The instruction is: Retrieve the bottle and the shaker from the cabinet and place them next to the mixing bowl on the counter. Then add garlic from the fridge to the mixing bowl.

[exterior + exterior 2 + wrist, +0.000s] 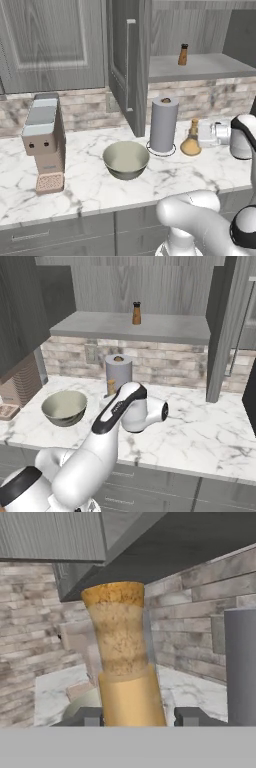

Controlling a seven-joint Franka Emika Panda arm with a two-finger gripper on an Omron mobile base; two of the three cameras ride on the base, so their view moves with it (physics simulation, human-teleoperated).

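The bottle [191,141], a tan flask with a cork stopper, stands low over the marble counter [90,190] just right of the paper towel roll. My gripper [204,135] is shut on it from the right; in the hand view the bottle [125,662] fills the gap between my two fingertips [90,716]. In the right base view my arm covers all but the bottle's [111,387] neck. The shaker [183,54] [136,313], brown with a dark cap, stands upright on the open cabinet's shelf. Left of the roll on the counter sits the grey mixing bowl [126,159] [64,407].
A paper towel roll [164,125] [118,373] stands between bowl and bottle. A coffee machine [45,145] is at the counter's left. The cabinet's open doors [127,65] [225,331] hang on both sides of the shelf [130,328].
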